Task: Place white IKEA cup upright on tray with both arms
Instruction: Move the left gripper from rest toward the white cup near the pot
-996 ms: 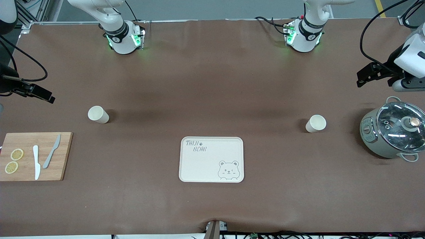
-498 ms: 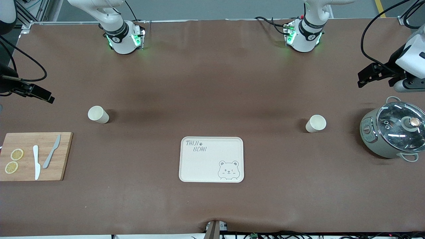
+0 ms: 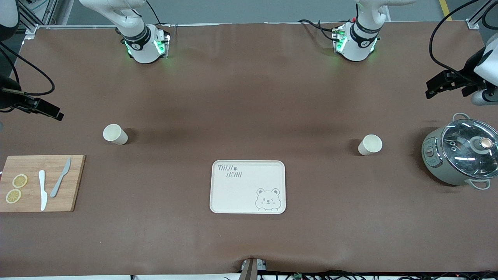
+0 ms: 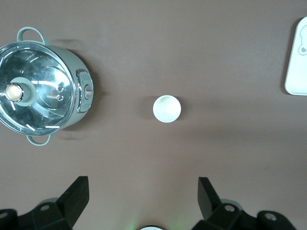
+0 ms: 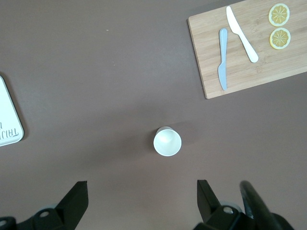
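Nothing was done yet: the cream-white rectangular bear-print tray lay bare, two white cups stood on the brown table, and the left gripper and right gripper hung wide-fingered and empty-handed above them.

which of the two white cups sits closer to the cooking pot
The cup toward the left arm's end of the table, beside the lidded pot. The other cup stands toward the right arm's end, near the wooden cutting board.

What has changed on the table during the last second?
Only the left gripper moved: open and empty, it drifted toward the table's edge at its own end, away from the pot. The right gripper, both cups and the tray stayed put.
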Robot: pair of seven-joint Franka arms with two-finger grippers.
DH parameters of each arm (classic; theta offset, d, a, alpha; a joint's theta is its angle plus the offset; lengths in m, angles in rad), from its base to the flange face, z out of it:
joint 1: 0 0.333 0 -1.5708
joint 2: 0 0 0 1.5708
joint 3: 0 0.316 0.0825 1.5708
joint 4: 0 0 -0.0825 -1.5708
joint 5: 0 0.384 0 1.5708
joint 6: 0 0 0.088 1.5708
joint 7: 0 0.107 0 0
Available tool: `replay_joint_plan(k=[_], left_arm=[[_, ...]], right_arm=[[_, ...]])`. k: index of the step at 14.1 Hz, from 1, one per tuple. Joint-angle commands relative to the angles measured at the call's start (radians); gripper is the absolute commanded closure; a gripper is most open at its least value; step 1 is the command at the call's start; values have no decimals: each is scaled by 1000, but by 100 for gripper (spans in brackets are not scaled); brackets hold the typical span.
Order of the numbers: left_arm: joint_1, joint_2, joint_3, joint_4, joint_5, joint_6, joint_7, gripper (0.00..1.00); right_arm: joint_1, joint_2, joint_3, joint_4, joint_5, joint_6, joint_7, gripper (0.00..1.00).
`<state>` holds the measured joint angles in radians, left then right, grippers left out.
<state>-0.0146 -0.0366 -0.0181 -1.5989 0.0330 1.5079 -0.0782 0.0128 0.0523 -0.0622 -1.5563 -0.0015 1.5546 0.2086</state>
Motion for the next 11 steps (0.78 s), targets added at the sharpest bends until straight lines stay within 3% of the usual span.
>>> replay_joint_plan(k=[1, 4, 11], left_arm=[[47, 44, 3, 13, 21, -14, 14, 0], [48, 81, 3, -36, 27, 61, 12, 0], [71, 78, -6, -378, 13, 444, -5, 0]], right_arm=[[-13, -20, 9, -18, -3, -2, 5, 0], [-16, -20, 9, -18, -2, -1, 5, 0], [-19, -20, 9, -18, -2, -1, 5, 0]])
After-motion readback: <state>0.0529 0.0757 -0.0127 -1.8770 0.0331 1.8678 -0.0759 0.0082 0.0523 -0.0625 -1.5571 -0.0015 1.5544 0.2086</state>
